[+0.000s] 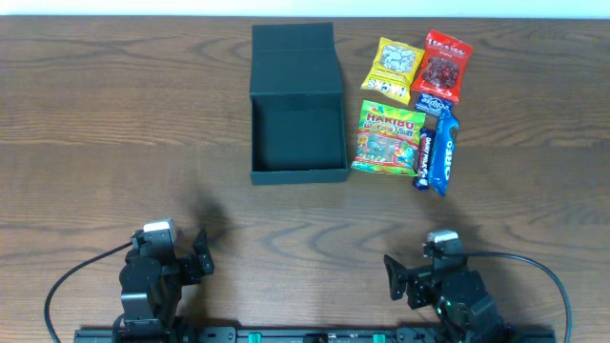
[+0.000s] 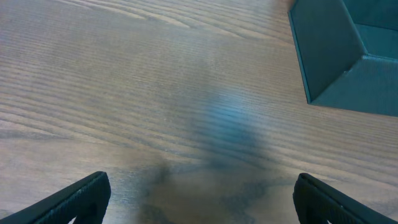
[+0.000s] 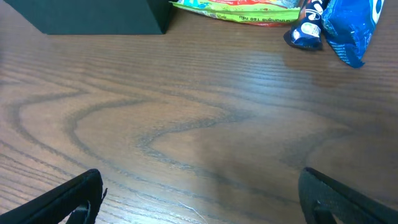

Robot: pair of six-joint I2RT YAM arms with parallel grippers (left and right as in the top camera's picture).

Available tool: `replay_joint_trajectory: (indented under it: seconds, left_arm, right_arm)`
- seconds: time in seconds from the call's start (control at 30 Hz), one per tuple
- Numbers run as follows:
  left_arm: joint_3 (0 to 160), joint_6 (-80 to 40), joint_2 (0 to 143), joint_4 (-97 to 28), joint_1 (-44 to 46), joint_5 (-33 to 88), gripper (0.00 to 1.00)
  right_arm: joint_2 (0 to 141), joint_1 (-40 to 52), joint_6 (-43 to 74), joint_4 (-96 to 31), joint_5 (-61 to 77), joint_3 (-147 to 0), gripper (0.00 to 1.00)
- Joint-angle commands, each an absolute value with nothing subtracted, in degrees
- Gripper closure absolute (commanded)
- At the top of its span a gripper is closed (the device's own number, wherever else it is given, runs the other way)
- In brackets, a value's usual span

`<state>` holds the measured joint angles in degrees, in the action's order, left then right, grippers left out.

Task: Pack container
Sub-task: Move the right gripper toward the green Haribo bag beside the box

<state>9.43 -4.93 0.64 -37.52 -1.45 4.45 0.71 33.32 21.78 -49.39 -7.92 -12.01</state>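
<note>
The dark teal-green container [image 1: 297, 133] stands open at the table's middle back, its flap lid [image 1: 294, 59] laid back behind it; nothing shows inside it. Its corner shows in the left wrist view [image 2: 339, 56] and in the right wrist view [image 3: 93, 15]. To its right lie a green Haribo bag [image 1: 389, 138], a yellow packet [image 1: 396, 67], a red packet [image 1: 445, 65] and a blue Oreo pack [image 1: 438, 148]. My left gripper [image 1: 202, 252] is open and empty near the front left. My right gripper [image 1: 393, 276] is open and empty near the front right.
The wooden table [image 1: 114, 124] spreads around everything. A black rail [image 1: 305, 335] runs along the front edge between the arm bases. Cables loop out from both arms at the front corners.
</note>
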Motion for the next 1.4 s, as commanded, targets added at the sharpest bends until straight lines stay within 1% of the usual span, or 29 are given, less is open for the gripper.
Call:
replay_joint_trajectory:
  seconds: [0.0, 1.0, 1.17, 1.23, 1.3, 1.37]
  left_arm:
    - [9.1, -5.6, 0.2, -37.9, -1.7, 3.9, 0.05]
    - [9.1, -5.6, 0.2, -37.9, -1.7, 3.9, 0.05]
    - [9.1, -5.6, 0.2, -37.9, -1.7, 3.9, 0.05]
    - [9.1, -5.6, 0.2, -37.9, -1.7, 3.9, 0.05]
    - [9.1, -5.6, 0.2, -37.9, -1.7, 3.9, 0.05]
    - [9.1, -5.6, 0.2, -37.9, -1.7, 3.9, 0.05]
  right_arm:
    - [0.3, 33.8, 21.1, -49.6, -7.9, -11.4, 0.01]
    - [0.3, 33.8, 21.1, -49.6, -7.9, -11.4, 0.01]
    - [0.3, 33.8, 21.5, -46.9, -7.6, -11.4, 0.01]
    - [0.3, 33.8, 27.2, -41.6, -7.4, -11.4, 0.01]
    - [0.3, 33.8, 36.0, -34.6, -7.4, -11.4, 0.01]
    - [0.3, 33.8, 39.9, -31.4, -7.4, -11.4, 0.01]
